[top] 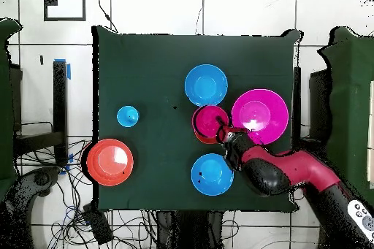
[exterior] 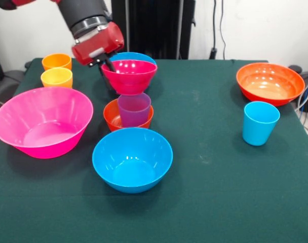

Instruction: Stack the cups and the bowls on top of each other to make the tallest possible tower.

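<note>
My gripper [exterior: 108,63] is shut on the far-left rim of the small magenta-red bowl [exterior: 129,75], and one dark finger reaches inside it. The bowl is upright right over the purple cup [exterior: 134,109], its base at the cup's mouth; I cannot tell whether they touch. The purple cup stands in the small orange bowl [exterior: 112,117]. In the overhead view the magenta-red bowl [top: 210,122] covers both, with the gripper [top: 229,133] at its edge.
The large pink bowl [exterior: 42,120] is at the left, with the yellow cup [exterior: 56,77] and orange cup [exterior: 56,61] behind it. One blue bowl [exterior: 132,158] sits in front, another [exterior: 134,56] behind the gripper. The orange-red bowl [exterior: 270,82] and light blue cup [exterior: 260,122] are at the right.
</note>
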Robot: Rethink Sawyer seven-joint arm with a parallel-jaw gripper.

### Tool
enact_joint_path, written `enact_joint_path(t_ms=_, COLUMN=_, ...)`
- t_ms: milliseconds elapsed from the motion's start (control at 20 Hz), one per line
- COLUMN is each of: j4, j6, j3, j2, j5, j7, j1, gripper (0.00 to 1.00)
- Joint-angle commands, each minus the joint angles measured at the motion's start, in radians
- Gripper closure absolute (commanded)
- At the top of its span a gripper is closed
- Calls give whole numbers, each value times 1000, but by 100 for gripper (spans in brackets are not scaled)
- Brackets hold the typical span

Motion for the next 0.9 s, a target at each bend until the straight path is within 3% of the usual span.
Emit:
enact_joint_path(t_ms=50, j4=98, j6=-112, j3=-175, j2=-95, j5=-59, j7=120, j1=148, gripper=100)
enact_joint_path(t_ms=300, j4=126, j6=-125, j3=-200, j2=-167, j5=5, j7=107, j1=189, gripper=100)
enact_joint_path(t_ms=700, j4=42, j6=-109, j3=-213, j2=-92, j5=13, j7=48, j1=225, gripper=100)
enact_joint_path(t_ms=900, j4=40, j6=-44, j3=-154, j2=-123, j5=59, j7=4, j1=204, gripper=100)
